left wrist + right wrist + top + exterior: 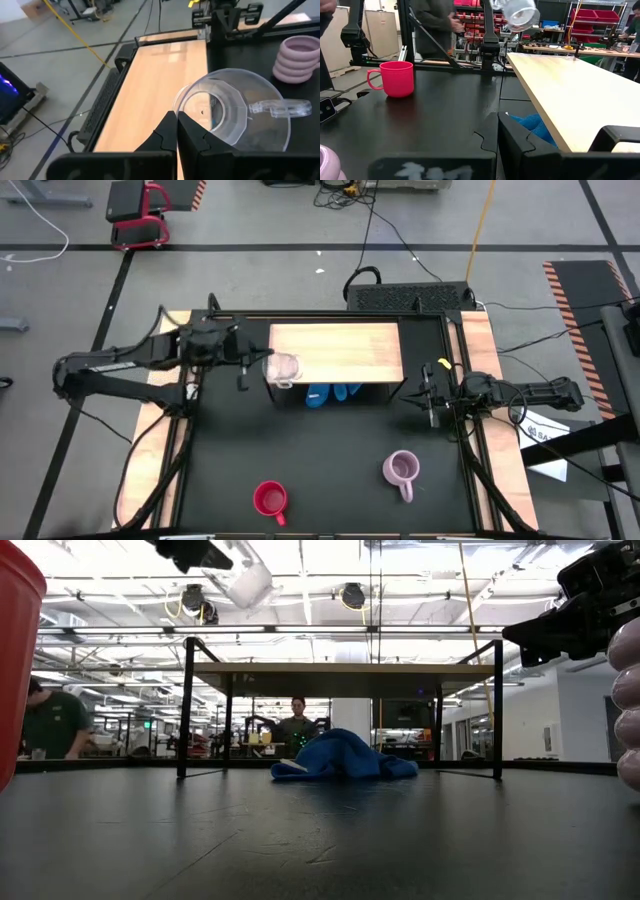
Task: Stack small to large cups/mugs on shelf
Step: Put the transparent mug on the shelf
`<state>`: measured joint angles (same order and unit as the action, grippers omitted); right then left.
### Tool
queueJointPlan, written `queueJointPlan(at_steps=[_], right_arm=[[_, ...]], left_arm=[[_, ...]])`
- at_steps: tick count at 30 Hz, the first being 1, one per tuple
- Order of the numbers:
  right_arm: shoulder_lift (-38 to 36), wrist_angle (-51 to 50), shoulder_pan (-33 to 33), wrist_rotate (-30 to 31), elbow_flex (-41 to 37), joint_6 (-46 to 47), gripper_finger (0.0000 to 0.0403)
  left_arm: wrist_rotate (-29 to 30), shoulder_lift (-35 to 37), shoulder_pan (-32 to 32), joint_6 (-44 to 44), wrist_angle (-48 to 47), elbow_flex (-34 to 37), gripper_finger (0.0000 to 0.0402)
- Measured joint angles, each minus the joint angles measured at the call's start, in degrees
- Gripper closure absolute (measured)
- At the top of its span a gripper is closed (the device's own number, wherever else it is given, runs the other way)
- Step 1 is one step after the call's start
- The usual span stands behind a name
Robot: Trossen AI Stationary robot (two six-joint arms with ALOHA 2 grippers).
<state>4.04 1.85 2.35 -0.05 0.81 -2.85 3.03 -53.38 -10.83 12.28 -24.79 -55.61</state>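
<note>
Red mug upright; glass cup tilted sideways over shelf.

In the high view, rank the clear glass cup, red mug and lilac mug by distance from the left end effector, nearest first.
1. Clear glass cup: held in the left end effector, over the left end of the shelf.
2. Red mug: front of the table, left of centre.
3. Lilac mug: front right, clearly farthest.

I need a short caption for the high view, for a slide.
Left pincer holds the clear glass cup above the shelf edge; red mug and lilac mug wait on the table.
</note>
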Motion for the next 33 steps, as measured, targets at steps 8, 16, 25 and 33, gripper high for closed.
queueJointPlan(at_steps=[8,16,25,33], right_arm=[[0.0,0.0,0.0,0.0,0.0,0.2,0.0403],[0.0,-0.2,0.0,0.0,0.0,0.2,0.0403],[0.0,-0.2,0.0,0.0,0.0,-0.7,0.0403],[0.0,-0.2,0.0,0.0,0.0,-0.8,0.0403]], left_arm=[[-12.4,-11.1,-7.9,8.0,-13.1,-12.1,0.0401],[-14.8,-19.0,-11.9,14.6,-24.3,-23.4,0.0401],[-17.4,-23.5,-14.8,18.3,-29.2,-28.6,0.0401],[-17.3,-26.3,-16.1,21.9,-32.6,-28.6,0.0401]])
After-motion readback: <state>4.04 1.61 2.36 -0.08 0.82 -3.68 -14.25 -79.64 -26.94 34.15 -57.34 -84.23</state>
